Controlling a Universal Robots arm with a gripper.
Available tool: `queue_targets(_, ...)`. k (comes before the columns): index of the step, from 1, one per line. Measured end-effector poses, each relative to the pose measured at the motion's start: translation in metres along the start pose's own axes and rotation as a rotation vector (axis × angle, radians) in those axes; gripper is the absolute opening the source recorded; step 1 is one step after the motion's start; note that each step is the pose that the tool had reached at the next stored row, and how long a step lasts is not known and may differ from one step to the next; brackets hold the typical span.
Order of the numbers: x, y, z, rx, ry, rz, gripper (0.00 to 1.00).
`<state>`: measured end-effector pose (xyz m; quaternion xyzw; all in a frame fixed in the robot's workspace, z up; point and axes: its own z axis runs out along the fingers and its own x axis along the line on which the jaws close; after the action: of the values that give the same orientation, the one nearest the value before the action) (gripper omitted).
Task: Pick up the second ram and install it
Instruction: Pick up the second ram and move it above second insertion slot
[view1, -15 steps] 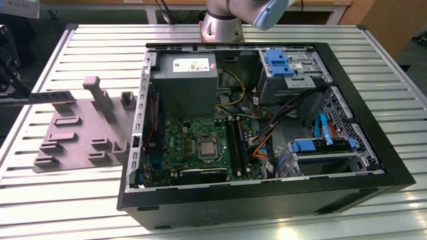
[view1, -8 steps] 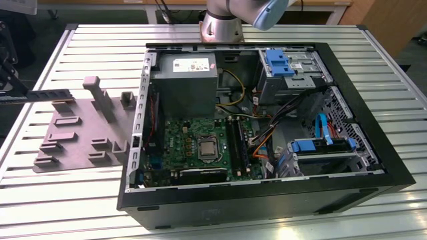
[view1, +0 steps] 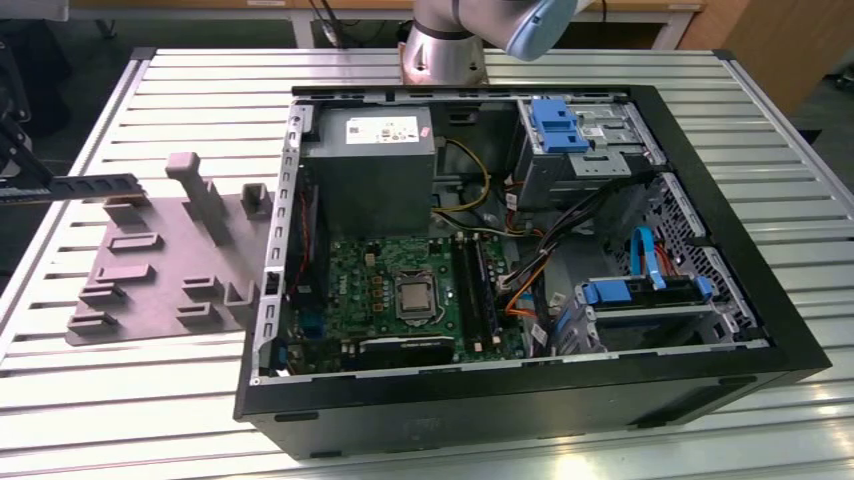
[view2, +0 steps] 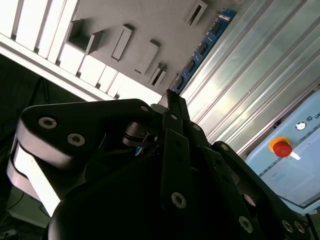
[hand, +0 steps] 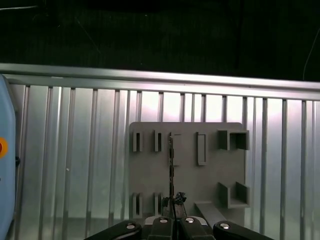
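In the exterior view, the second ram (view1: 96, 185), a long thin dark stick, hangs level in the air above the far-left corner of the grey plastic tray (view1: 160, 280). My gripper (view1: 44, 188) is shut on its end at the exterior view's left edge. In the second wrist view the ram (view2: 200, 50) sticks out from the fingertips of the gripper (view2: 170, 100), showing blue edge and black chips. The first wrist view shows the ram (hand: 171, 165) edge-on above the tray (hand: 190, 192), pinched in the gripper (hand: 172, 210). The green board (view1: 400, 290) with its long black slots (view1: 474, 285) lies inside the open computer case.
The open black computer case (view1: 747, 330) fills the middle and right of the slatted metal table (view1: 200, 80), with a grey power-supply box (view1: 367, 170), blue drive brackets (view1: 554, 125) and cables. The tray carries raised blocks (view1: 194, 190). A pale blue box with a red button (view2: 280, 147) lies on the table.
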<state>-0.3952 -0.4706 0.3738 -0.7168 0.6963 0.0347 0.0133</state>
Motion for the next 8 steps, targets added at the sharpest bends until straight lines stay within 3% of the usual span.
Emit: queue_targets(8, -0.0004, 0.0002, -0.0057, 0.0001, -0.0001, 0.000, 0.11)
